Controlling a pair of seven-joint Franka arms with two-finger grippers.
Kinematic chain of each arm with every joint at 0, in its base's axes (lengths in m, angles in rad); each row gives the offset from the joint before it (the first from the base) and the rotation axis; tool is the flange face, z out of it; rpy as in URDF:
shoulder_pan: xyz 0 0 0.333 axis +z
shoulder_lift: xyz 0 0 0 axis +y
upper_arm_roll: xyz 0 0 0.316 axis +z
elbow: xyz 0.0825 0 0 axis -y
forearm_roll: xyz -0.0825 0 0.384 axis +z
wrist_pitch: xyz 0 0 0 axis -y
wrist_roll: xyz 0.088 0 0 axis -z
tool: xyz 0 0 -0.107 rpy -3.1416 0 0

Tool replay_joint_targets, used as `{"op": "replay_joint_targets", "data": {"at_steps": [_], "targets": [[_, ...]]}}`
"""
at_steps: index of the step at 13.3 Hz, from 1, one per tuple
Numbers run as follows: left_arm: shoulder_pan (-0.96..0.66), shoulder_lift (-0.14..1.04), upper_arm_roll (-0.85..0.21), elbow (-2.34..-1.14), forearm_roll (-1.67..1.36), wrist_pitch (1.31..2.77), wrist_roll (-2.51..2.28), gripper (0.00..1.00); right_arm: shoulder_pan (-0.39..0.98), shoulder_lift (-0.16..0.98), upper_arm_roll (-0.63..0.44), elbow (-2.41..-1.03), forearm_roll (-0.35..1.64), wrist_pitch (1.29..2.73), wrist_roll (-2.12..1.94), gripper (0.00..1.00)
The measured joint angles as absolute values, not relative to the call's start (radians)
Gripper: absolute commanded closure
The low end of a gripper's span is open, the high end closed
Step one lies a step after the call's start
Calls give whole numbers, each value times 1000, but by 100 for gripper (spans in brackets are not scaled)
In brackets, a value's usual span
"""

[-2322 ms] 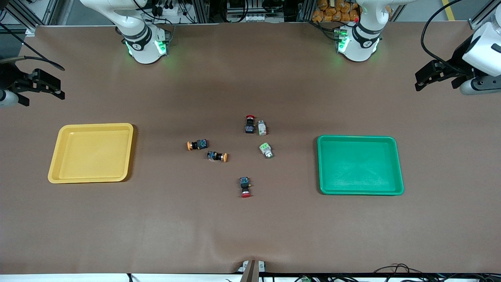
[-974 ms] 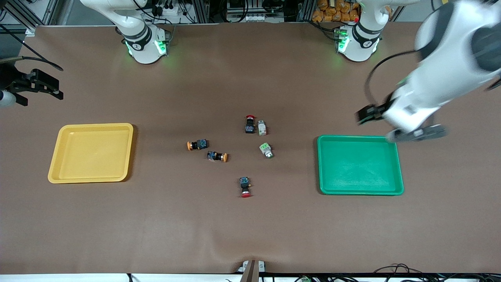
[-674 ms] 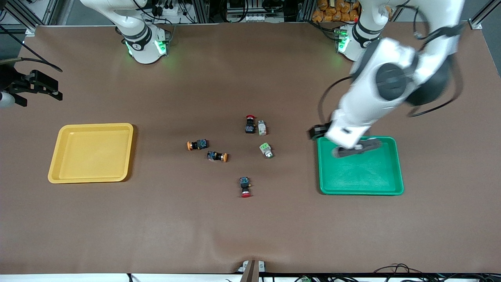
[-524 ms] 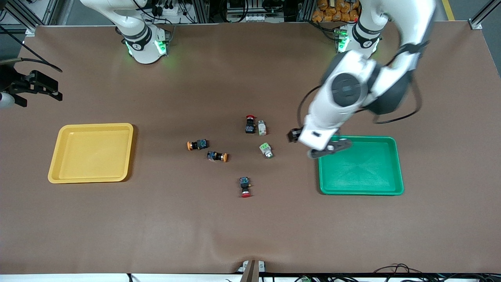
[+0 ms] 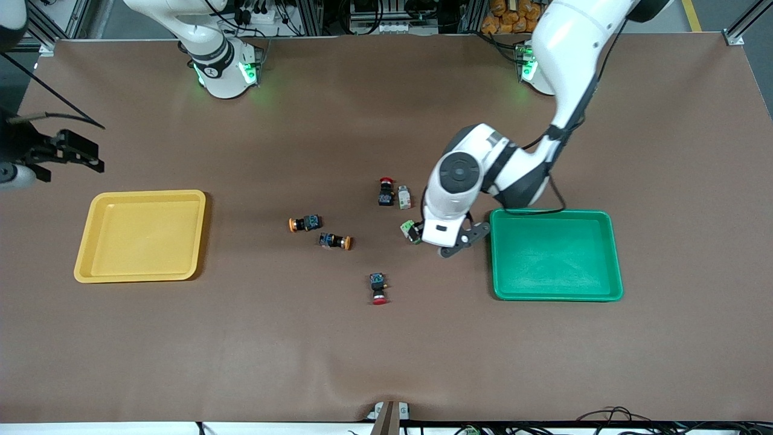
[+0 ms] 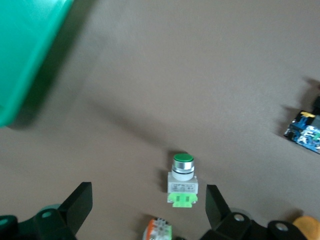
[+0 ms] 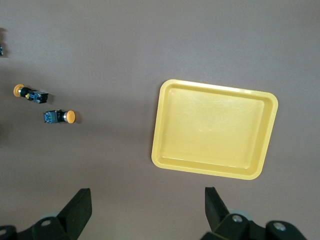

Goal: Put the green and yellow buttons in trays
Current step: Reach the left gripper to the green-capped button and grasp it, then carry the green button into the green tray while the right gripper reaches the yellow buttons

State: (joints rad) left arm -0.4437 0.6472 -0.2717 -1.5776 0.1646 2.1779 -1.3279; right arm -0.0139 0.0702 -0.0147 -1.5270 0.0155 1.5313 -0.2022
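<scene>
The left gripper (image 5: 436,243) hangs mid-table over a green button (image 5: 410,230) (partly hidden), beside the green tray (image 5: 555,295).

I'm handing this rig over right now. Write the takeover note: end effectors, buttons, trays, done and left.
Left end effector: open, low over the green button nearer the front camera, beside the green tray; nothing gripped.
Right end effector: open, moving high up near the yellow tray at its end of the table.
Second green button lies beside a red-capped switch. Two yellow buttons lie mid-table, toward the yellow tray.
Done: nothing; both trays hold no buttons.
Left: all four buttons. Leave both red-capped switches, including the one nearest the camera.
</scene>
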Motion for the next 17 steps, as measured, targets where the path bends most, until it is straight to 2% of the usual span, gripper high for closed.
{"op": "replay_joint_targets", "data": {"at_steps": [8,9,10,11,12,17], "targets": [[-499,768,-270,-1609,175,2398,-1391,0,-52,226,-23,-1526,-19,1578,-202,0],[-499,779,-269,-1617,175,2421,-1391,8,-65,234,-24,-1525,-19,1591,-202,0],[-499,789,-269,-1623,175,2436,-1392,50,-76,235,-24,-1523,-19,1593,-200,0],[-499,796,-269,-1626,175,2442,-1395,88,-84,235,-24,-1521,-19,1593,-185,0],[-499,799,-269,-1627,175,2446,-1401,100,-88,235,-24,-1518,-19,1592,-149,0],[-491,780,-267,-1626,177,2442,-1401,100,-62,235,-6,-1511,-9,1590,64,0]]}}
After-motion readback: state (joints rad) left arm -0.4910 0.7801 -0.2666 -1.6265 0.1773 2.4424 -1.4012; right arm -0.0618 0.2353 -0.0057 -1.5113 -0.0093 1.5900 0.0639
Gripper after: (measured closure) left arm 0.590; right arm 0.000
